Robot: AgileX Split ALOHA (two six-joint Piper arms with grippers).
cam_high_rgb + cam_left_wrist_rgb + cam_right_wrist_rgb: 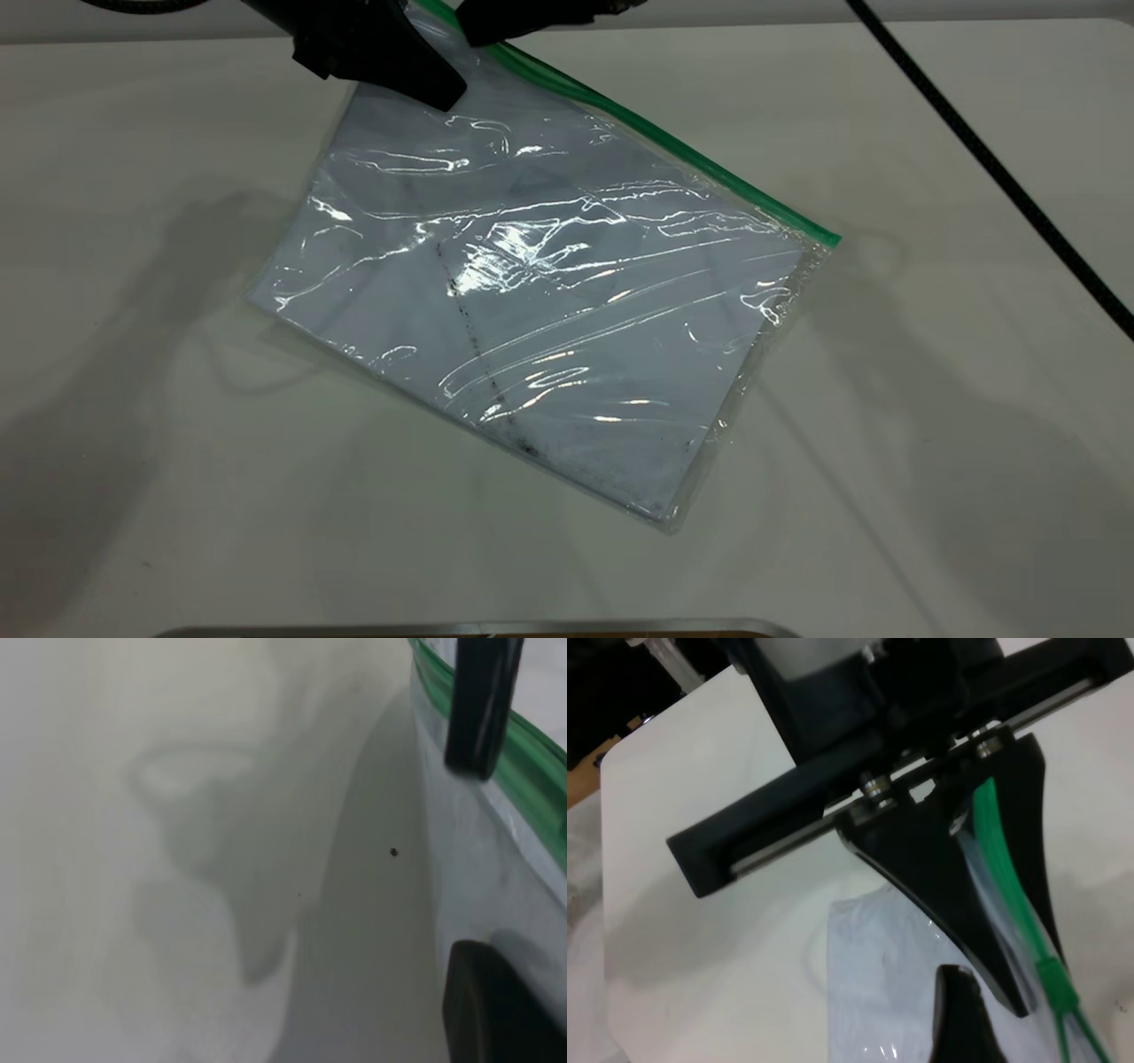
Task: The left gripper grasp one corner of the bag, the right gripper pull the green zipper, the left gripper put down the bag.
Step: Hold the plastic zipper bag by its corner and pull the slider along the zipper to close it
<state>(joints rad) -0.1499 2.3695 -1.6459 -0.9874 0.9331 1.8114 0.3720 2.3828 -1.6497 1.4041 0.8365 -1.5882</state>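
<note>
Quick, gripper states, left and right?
Left gripper: shut on the bag corner.
Right gripper: at the green zipper; cannot tell.

A: The light is bright and comes from above. It throws white glare streaks across the bag [532,292], thickest near its middle.

B: The counter [930,461] carries broad, soft grey shadows on both sides of the bag, all with fuzzy edges.

A: The left wrist view is mostly sharp. The dark fingers [483,704] and the green zipper [532,771] show clear edges, and pale shadow patches lie on the counter.

B: In the right wrist view the near dark finger at the lower edge is out of focus, and the counter is washed out white.
</note>
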